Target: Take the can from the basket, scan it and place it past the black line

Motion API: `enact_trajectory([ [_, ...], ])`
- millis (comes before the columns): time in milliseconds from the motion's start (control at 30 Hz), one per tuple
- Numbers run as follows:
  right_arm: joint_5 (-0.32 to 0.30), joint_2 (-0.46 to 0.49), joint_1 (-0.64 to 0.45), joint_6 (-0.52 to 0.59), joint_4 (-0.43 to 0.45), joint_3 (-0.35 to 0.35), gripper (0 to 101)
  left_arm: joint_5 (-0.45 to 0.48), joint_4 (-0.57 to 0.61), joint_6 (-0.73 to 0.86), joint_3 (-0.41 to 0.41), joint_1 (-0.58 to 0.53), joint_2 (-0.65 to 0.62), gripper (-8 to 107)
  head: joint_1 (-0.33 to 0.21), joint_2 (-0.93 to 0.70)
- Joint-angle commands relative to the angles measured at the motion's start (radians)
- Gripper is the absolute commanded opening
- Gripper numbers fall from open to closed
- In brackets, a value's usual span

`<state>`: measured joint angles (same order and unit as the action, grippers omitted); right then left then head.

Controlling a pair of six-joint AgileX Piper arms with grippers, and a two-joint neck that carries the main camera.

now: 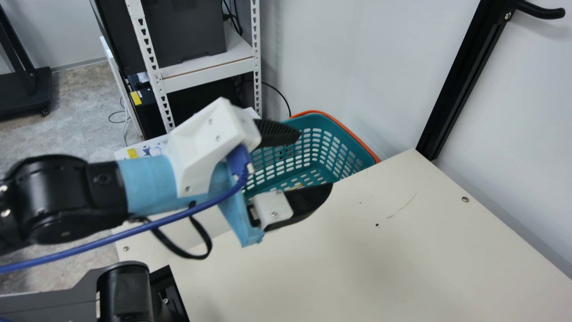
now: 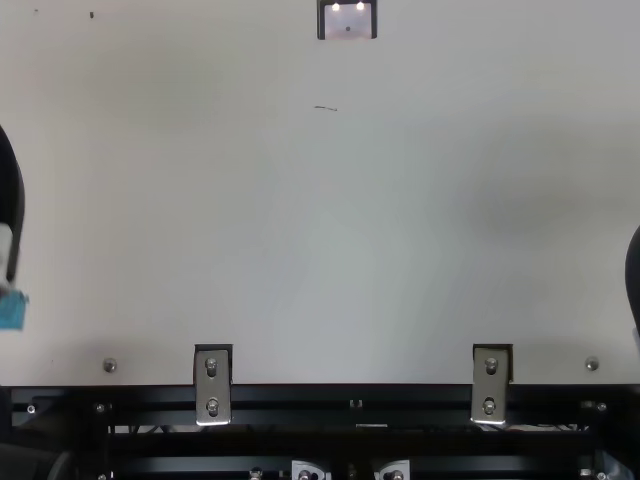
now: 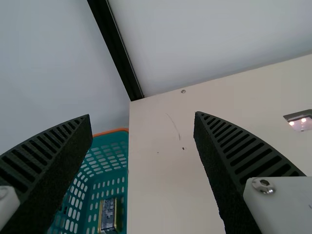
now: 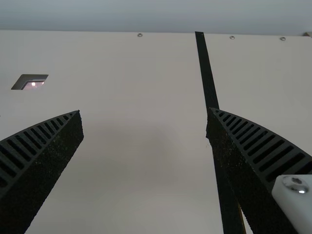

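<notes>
One can (image 3: 108,214) in basket (image 1: 322,122) (left gripper (image 1: 315,160) spread).

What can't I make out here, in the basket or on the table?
- Basket: main view, partly behind the left gripper.
- Item in the basket: left wrist view, too small to identify.
- Black line: right wrist view, near end cut off by the bottom edge.
- Dark-framed panel: top view, cut off by the top edge.

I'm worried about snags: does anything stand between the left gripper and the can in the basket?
Nothing visible does: the left wrist view shows a clear line past the left gripper to the can in the open basket. The edge of the table runs close beside that line.
</notes>
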<state>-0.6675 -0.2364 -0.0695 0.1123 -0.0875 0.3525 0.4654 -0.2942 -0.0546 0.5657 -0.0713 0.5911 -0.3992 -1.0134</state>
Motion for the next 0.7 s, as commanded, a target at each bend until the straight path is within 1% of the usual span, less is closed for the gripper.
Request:
enact_trajectory([
  [0, 0.000, 0.000, 0.000, 0.000, 0.000, 0.000, 101, -0.006, 0.008, 0.033, 0.044, 0.008, 0.065, 90, -0.014, -0.204],
  [33, 0.000, 0.000, 0.000, 0.000, 0.000, 0.000, 101, -0.005, 0.003, 0.010, 0.013, 0.005, 0.023, 90, -0.014, -0.204],
  [133, 0.000, 0.000, 0.000, 0.000, 0.000, 0.000, 101, -0.009, 0.007, 0.033, 0.044, 0.007, 0.063, 90, -0.014, -0.204],
  [500, 0.000, 0.000, 0.000, 0.000, 0.000, 0.000, 101, -0.013, 0.005, 0.030, 0.050, 0.006, 0.074, 90, -0.014, -0.204],
  [667, 0.000, 0.000, 0.000, 0.000, 0.000, 0.000, 101, -0.031, -0.003, 0.039, 0.094, 0.034, 0.128, 90, -0.014, -0.204],
])
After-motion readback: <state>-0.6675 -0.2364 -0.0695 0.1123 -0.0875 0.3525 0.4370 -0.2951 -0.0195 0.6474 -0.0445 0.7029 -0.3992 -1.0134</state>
